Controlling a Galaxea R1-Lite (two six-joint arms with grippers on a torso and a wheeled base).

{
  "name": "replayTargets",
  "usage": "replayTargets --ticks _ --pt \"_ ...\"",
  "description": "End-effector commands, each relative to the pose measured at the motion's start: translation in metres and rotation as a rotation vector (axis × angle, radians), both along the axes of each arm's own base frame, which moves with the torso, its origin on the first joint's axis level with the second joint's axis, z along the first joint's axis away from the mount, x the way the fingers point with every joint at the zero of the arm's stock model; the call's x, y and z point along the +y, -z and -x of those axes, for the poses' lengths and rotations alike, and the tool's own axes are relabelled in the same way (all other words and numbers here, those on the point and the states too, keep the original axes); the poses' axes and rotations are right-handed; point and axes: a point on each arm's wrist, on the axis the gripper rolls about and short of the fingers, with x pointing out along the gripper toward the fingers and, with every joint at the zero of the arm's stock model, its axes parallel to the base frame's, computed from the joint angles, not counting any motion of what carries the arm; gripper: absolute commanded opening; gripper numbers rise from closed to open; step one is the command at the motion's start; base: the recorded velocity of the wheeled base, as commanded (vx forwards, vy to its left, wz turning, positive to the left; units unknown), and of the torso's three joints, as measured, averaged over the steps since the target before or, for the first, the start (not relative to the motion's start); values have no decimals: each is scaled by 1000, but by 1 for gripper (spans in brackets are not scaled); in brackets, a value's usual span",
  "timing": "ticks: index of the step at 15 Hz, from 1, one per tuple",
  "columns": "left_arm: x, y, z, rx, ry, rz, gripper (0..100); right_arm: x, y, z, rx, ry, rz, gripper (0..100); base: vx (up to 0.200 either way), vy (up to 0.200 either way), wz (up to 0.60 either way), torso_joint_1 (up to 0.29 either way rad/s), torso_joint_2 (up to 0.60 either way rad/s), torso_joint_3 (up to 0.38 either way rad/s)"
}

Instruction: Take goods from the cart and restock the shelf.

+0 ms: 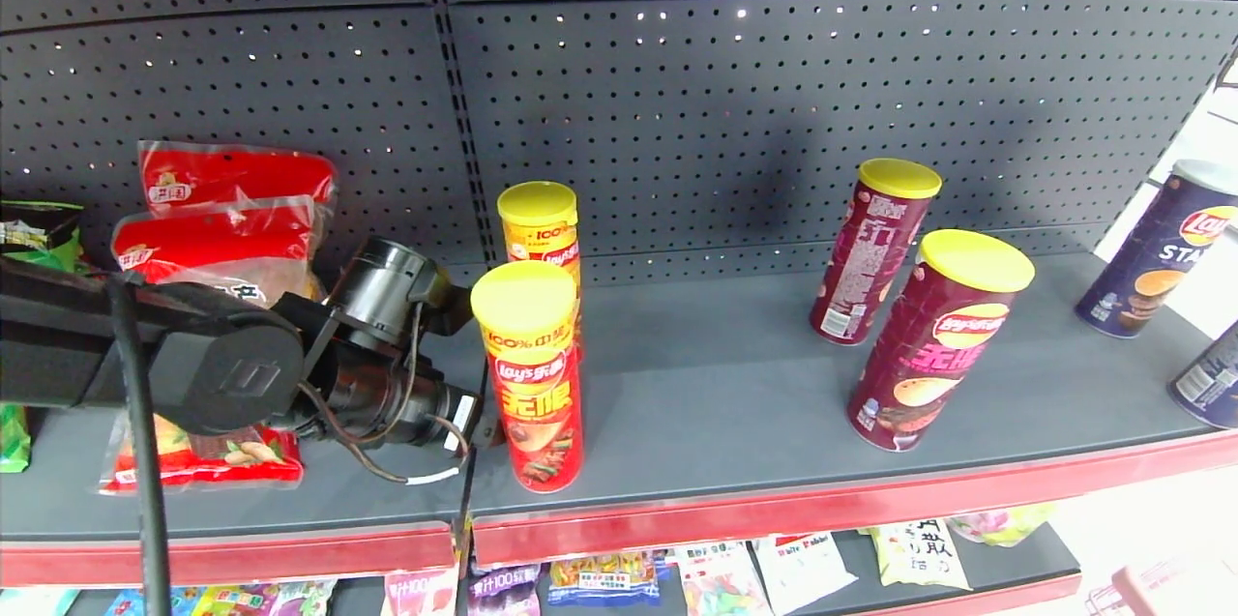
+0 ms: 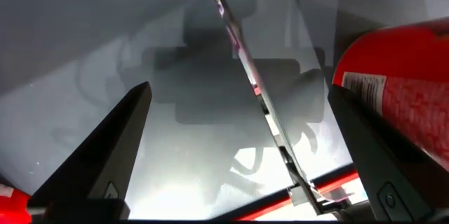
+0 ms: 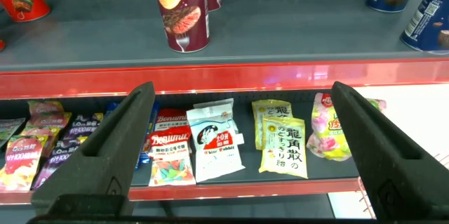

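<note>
I saw left gripper [image 2: 238, 90] spread wide, empty; right gripper [image 3: 242, 87] likewise. Glossy red cylindrical can [image 1: 530, 384], yellow lid, stood upright lower centre-left on matte grey shelf [image 1: 716, 394]. Perforated back panel [image 1: 725, 94] behind.

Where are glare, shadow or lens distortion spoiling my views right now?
Head view: light pinpoints shine through the pegboard, the far right edge is washed out white, and the front maroon can looks tilted, likely from lens distortion. Left wrist view: a bright glare patch and the left tool's shadow lie on the shelf board; the red can is soft. Right wrist view: evenly lit, snack packets sharp.
</note>
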Motion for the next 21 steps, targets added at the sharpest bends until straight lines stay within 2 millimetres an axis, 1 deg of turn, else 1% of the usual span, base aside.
replayTargets --ticks 1,7,8,9,10,11,12,13,14,15,16,17,18,19,21 --pt "-1 1 -3 -10 -4 -1 100 0 0 0 0 -1 0 100 0 0 0 0 0 0" --pt "-1 0 -4 -13 -11 -5 100 0 0 0 0 -1 0 100 0 0 0 0 0 0" --pt "7 -2 -3 -19 -31 -3 100 0 0 0 0 -1 0 100 0 0 0 0 0 0" --pt "15 -9 1 -38 -51 1 100 0 0 0 0 -1 0 100 0 0 0 0 0 0" --pt "27 -22 12 -74 -66 9 100 0 0 0 0 -1 0 100 0 0 0 0 0 0" --pt "42 -36 29 -123 -71 9 100 0 0 0 0 -1 0 100 0 0 0 0 0 0" --pt "61 -51 51 -185 -79 -6 100 0 0 0 0 -1 0 100 0 0 0 0 0 0" --pt "75 -60 69 -233 -83 -15 100 0 0 0 0 -1 0 100 0 0 0 0 0 0" --pt "89 -68 91 -286 -101 -26 100 0 0 0 0 1 0 100 0 0 0 0 0 0" --pt "111 -78 138 -397 -167 -16 100 0 0 0 0 -1 0 100 0 0 0 0 0 0" --pt "120 -79 168 -460 -213 -10 100 0 0 0 0 -1 0 100 0 0 0 0 0 0" --pt "125 -76 190 -517 -252 1 100 0 0 0 0 1 0 100 0 0 0 0 0 0" --pt "128 -68 212 -591 -300 28 100 0 0 0 0 1 0 100 0 0 0 0 0 0" --pt "130 -61 225 -665 -330 41 100 0 0 0 0 1 0 100 0 0 0 0 0 0" --pt "129 -36 245 -726 -318 63 100 0 0 0 0 1 0 100 0 0 0 0 0 0"
